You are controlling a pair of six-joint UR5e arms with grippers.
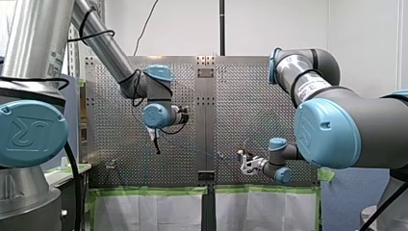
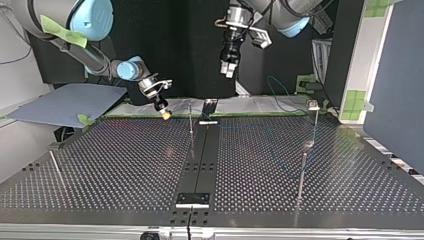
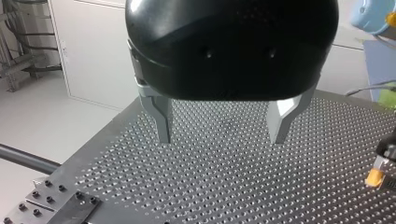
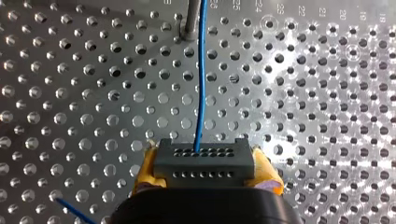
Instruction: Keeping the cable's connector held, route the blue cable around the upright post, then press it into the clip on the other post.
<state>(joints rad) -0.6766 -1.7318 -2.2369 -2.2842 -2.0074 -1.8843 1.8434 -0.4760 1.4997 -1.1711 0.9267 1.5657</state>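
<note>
A dark grey connector (image 4: pixel 204 161) sits between the yellow pads of my right gripper (image 4: pixel 205 170), which is shut on it. The blue cable (image 4: pixel 200 74) runs straight ahead from the connector, passing right beside the base of a thin upright post (image 4: pixel 189 21). In the top view my right gripper (image 2: pixel 164 112) hangs low at the table's far edge, left of that post (image 2: pixel 191 120). The clip post (image 2: pixel 313 120) stands at the far right. My left gripper (image 2: pixel 228 70) hovers high above the table, its metal fingers (image 3: pixel 161 119) open and holding nothing.
Two more thin posts stand on the perforated table, one at the top view's near right (image 2: pixel 302 175) and one at its near left (image 2: pixel 56 170). A dark centre rail (image 2: pixel 200 165) runs across the table. Slack blue cable (image 2: pixel 278 89) loops behind the far edge.
</note>
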